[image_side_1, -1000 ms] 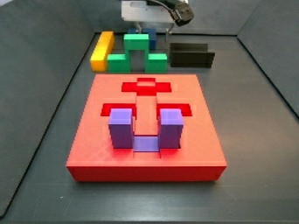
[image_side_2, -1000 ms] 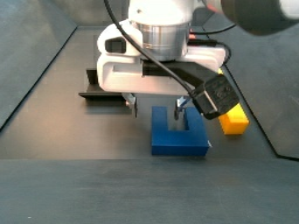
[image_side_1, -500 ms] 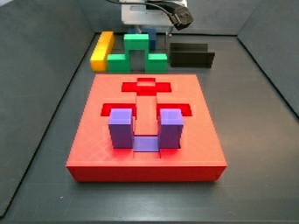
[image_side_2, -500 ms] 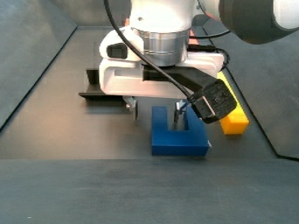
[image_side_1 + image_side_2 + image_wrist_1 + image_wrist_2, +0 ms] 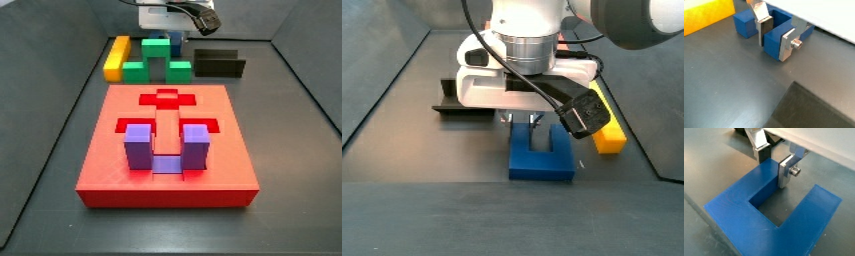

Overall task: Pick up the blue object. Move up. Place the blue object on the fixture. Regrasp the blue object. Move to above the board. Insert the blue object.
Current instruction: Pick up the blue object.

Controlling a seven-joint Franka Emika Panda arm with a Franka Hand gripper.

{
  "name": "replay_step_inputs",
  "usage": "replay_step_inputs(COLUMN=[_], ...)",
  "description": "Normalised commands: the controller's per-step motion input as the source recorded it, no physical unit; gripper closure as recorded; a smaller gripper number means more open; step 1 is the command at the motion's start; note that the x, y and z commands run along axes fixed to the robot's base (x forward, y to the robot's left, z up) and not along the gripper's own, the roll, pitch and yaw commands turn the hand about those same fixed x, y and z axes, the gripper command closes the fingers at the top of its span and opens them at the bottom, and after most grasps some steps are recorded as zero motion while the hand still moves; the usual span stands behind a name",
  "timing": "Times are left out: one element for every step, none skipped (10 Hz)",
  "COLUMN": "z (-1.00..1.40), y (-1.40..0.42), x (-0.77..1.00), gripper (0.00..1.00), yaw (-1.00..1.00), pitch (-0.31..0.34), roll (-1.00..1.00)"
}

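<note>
The blue object (image 5: 745,24) is a dark-blue U-shaped block resting on the dark floor, also seen in a side view (image 5: 543,165) and a wrist view (image 5: 751,208). My gripper (image 5: 775,45) straddles one of its prongs, one finger inside the slot and one finger (image 5: 787,44) on the outer face, shut on it. In a side view the gripper (image 5: 170,22) is at the far end and the blue object is partly hidden behind the green block. The black fixture (image 5: 218,62) stands beside it and shows in the other side view too (image 5: 462,108). The red board (image 5: 167,115) lies nearer the camera.
A lavender-purple U block (image 5: 167,148) sits in the board's near recess. A green arch block (image 5: 158,60) and a yellow bar (image 5: 118,57) lie beyond the board; the yellow bar (image 5: 607,138) is close beside the blue object. Dark walls enclose the floor.
The blue object has shifted slightly sideways under the gripper in a side view. The arm has barely moved.
</note>
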Motion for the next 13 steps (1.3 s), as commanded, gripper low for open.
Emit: replay_step_inputs(z=[0.00, 0.00, 0.00, 0.00, 0.00, 0.00, 0.00, 0.00, 0.00, 0.00, 0.00, 0.00, 0.00], y=[0.00, 0.00, 0.00, 0.00, 0.00, 0.00, 0.00, 0.00, 0.00, 0.00, 0.00, 0.00, 0.00], x=[0.00, 0.00, 0.00, 0.00, 0.00, 0.00, 0.00, 0.00, 0.00, 0.00, 0.00, 0.00, 0.00], gripper=[1.00, 1.00, 1.00, 1.00, 1.00, 1.00, 1.00, 1.00, 1.00, 1.00, 1.00, 1.00, 1.00], yaw=[0.00, 0.00, 0.00, 0.00, 0.00, 0.00, 0.00, 0.00, 0.00, 0.00, 0.00, 0.00, 0.00], pitch=[0.000, 0.000, 0.000, 0.000, 0.000, 0.000, 0.000, 0.000, 0.000, 0.000, 0.000, 0.000, 0.000], roll=[0.00, 0.00, 0.00, 0.00, 0.00, 0.00, 0.00, 0.00, 0.00, 0.00, 0.00, 0.00, 0.00])
